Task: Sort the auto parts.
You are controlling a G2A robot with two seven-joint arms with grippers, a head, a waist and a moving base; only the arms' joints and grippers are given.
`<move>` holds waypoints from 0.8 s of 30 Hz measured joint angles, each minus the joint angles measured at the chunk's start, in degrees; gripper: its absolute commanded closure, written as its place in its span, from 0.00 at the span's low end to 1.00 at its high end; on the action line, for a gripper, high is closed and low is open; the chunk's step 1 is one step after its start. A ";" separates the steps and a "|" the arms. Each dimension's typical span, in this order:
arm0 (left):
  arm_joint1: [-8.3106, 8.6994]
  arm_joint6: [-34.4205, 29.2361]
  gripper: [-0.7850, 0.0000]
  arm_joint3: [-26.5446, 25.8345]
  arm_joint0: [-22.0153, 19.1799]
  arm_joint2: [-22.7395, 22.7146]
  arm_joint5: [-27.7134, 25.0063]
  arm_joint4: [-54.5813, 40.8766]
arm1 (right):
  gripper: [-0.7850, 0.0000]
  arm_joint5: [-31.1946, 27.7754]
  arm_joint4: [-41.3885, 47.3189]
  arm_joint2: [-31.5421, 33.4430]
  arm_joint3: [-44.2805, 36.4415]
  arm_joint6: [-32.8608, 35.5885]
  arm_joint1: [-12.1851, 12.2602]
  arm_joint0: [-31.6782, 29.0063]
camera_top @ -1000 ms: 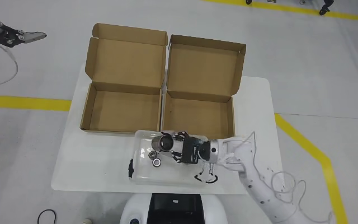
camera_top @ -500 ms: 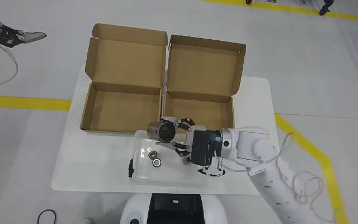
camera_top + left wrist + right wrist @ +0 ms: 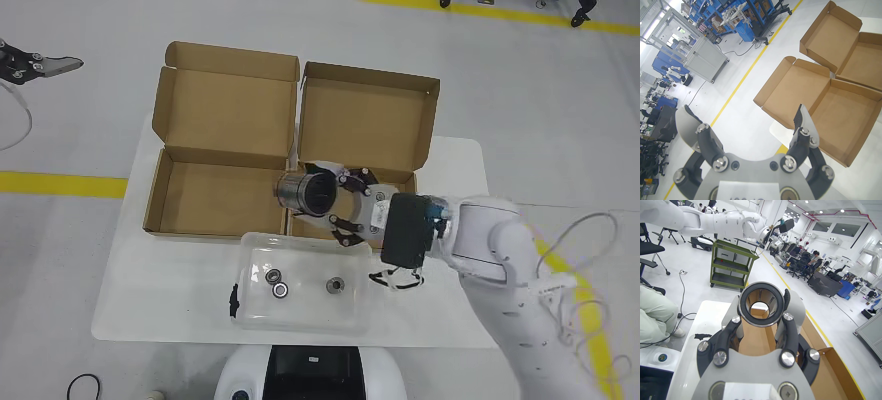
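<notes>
Above the seam where the two cardboard boxes meet, the right gripper (image 3: 762, 305) is clamped on a metal sleeve (image 3: 303, 189), one finger on each side of its barrel. The sleeve lies on its side, over the near part of the shared walls.

Both boxes stand side by side with walls touching. The left box (image 3: 215, 198) and the right box (image 3: 365, 115) have their lids folded flat back, past the far edge of the white table (image 3: 160, 290). A clear plastic tray (image 3: 300, 320) sits just beside their near walls, along the table's near edge. White tabletop shows to the left of the tray and to the right of the right box.

The left gripper (image 3: 743, 113) hangs over the floor, off the table's far left corner and well apart from the boxes. Its fingers are spread wide, gripping nothing.

The sleeve is a short hollow tube of grey steel with a dark ring around its end face. Thin beaded lines run along its bore.

Three small ring parts (image 3: 281, 290) lie in the tray. A black scrap (image 3: 233, 298) lies beside its left edge.
</notes>
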 measured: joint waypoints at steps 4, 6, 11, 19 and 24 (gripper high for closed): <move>0.00 0.00 0.00 0.00 0.00 0.00 0.00 0.00 | 1.00 0.44 2.27 1.80 -1.05 1.44 0.22 1.27; 0.00 0.00 0.00 0.00 0.00 0.00 0.00 0.00 | 1.00 0.51 4.01 2.80 -1.42 2.35 0.35 2.08; 0.00 0.00 0.00 0.00 0.00 0.00 0.00 0.00 | 1.00 0.33 7.81 4.39 -1.57 3.56 0.62 3.31; 0.00 0.00 0.00 0.00 0.00 0.00 0.00 0.00 | 1.00 -0.32 9.54 5.35 -1.77 3.58 0.94 3.51; 0.00 0.00 0.00 0.00 0.00 0.00 0.00 0.00 | 1.00 -0.65 7.45 4.33 -3.10 3.23 1.02 2.76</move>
